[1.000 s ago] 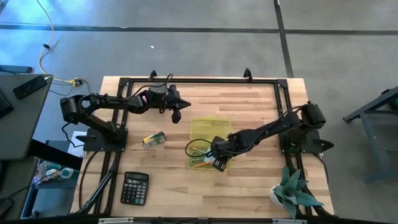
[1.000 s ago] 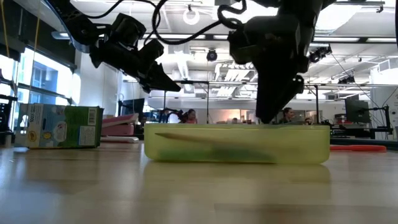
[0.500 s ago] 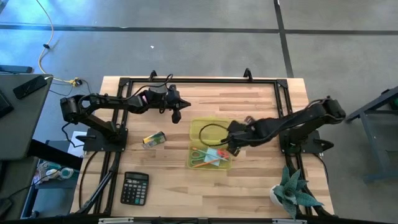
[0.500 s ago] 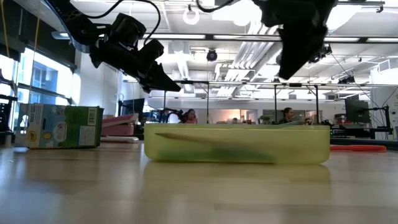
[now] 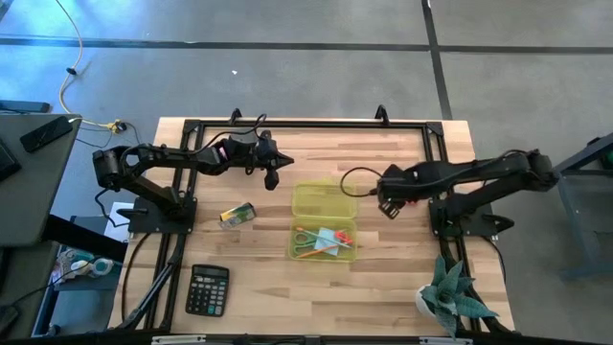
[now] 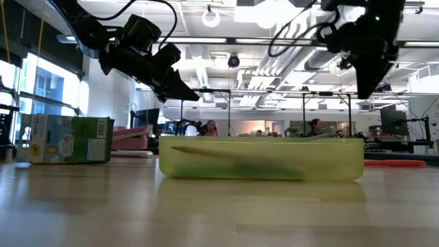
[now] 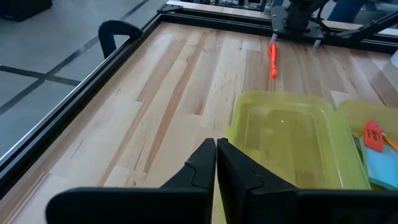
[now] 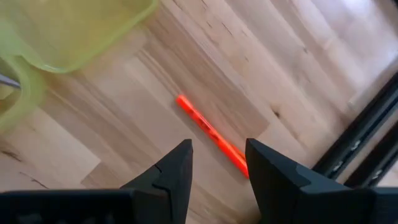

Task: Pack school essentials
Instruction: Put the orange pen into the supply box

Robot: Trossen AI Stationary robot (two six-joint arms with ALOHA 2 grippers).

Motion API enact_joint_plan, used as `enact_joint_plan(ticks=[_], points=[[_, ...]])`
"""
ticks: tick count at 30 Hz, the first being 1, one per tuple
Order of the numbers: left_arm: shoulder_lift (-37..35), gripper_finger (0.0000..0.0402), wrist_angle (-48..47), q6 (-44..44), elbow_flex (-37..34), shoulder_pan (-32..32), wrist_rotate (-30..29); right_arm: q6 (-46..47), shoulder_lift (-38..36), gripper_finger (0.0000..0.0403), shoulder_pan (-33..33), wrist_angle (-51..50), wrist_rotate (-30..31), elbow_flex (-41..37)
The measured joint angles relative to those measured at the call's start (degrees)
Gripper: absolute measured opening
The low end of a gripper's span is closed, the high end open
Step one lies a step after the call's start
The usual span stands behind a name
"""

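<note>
The right gripper (image 5: 387,205) hung above the bench near its right edge, just beside the open yellow-green case (image 5: 324,221), its fingers (image 8: 174,169) apart and holding nothing. Straight ahead of it in the right wrist view an orange pencil (image 8: 212,135) lay flat on the bare wood, apart from the case and close to the black frame (image 8: 367,121) along the bench's right edge; the same pencil showed in the left wrist view (image 7: 272,60) beyond the case. In the high view it was mostly hidden under the right gripper. The near tray of the case (image 5: 324,241) already held the green-handled scissors (image 5: 303,237), a light-blue note pad (image 5: 328,237), a tiny red piece (image 5: 342,235) and an orange stick, while the far tray (image 5: 322,200) looked empty. The small crayon box (image 5: 237,215) lay on the bench towards the left edge, well apart from the case, and a calculator (image 5: 208,289) sat near the front left corner. The left gripper (image 5: 271,179) waited over the bench just off the far tray's left corner, its fingers (image 7: 205,163) pressed together on nothing. The step in hand looked like fetching the loose pencil: the right gripper would need to come down with its fingers straddling the thin shaft, turned across its length, close on it and carry it to the near tray.
</note>
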Motion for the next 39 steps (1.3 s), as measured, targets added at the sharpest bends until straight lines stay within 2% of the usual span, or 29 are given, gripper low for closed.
enact_joint_plan(ticks=[4, 9, 16, 24, 32, 39], points=[[0.0, 0.0015, -0.11, 0.0, 0.0, 0.0, 0.0, -3.97, -3.09, 0.014, -2.98, 2.31, -3.81, -3.9], [0.0, 0.0025, -0.13, 0.0, 0.0, 0.0, 0.0, -12.73, -2.33, 0.014, -8.33, 3.56, -8.61, -6.45], [0.0, 0.0036, -0.15, 0.0, 0.0, 0.0, 0.0, -24.27, 2.97, 0.0166, -14.44, 7.25, -11.19, -6.67], [0.0, 0.0051, -0.17, 0.0, 0.0, 0.0, 0.0, -33.24, 12.49, 0.0215, -15.52, 9.33, -11.8, -6.67], [0.0, 0.0056, -0.17, 0.0, 0.0, 0.0, 0.0, -35.92, 20.44, 0.0208, -15.52, 11.98, -12.49, -6.67], [0.0, 0.0056, -0.2, 0.0, 0.0, 0.0, 0.0, -35.95, 22.79, 0.0206, -16.19, 16.75, -15.14, -7.63]])
